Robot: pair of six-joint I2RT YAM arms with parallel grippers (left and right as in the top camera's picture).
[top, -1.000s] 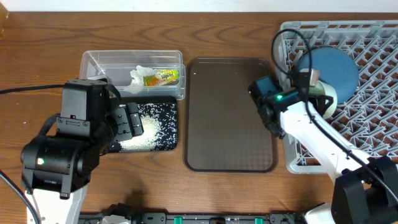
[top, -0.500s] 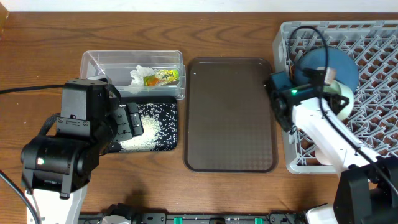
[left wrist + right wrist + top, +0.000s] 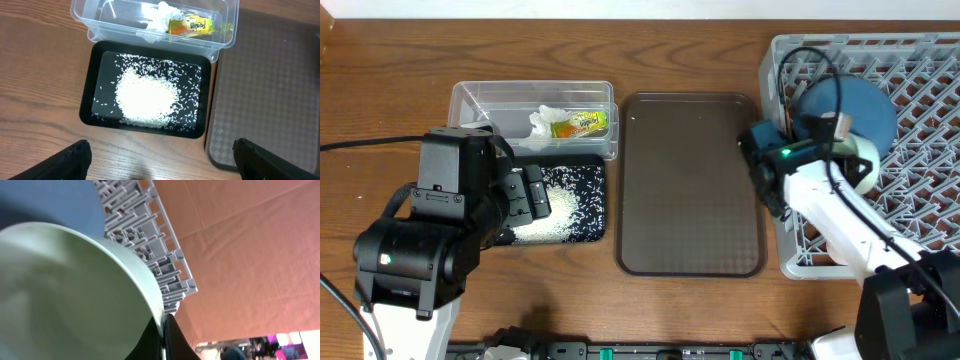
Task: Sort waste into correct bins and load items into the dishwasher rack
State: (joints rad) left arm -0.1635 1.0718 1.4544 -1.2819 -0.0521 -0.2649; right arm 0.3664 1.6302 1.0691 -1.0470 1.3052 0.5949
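Observation:
My right gripper [image 3: 840, 150] is shut on the rim of a pale mint bowl [image 3: 866, 166] and holds it tilted over the left part of the grey dishwasher rack [image 3: 925, 190]. In the right wrist view the fingers [image 3: 163, 332] pinch the bowl's edge [image 3: 75, 290]. The large blue bowl [image 3: 855, 108] stands in the rack just behind it. My left gripper [image 3: 162, 165] is open and empty, above the left edge of the black tray [image 3: 91, 95], which holds rice [image 3: 145, 95]. The clear tub [image 3: 97, 22] holds the tissue [image 3: 160, 14] and the snack wrapper [image 3: 192, 26]. The cup, the chopsticks and a second mint bowl are not visible.
A flat brown serving tray [image 3: 690, 185] lies between the bins and the rack. The left arm's body covers the table left of the black tray [image 3: 595, 205]. The rack's pegs [image 3: 145, 235] stand close behind the held bowl.
The right arm has carried the mint bowl rightward over the rack's left edge, then eased slightly back left. The left arm has not moved.

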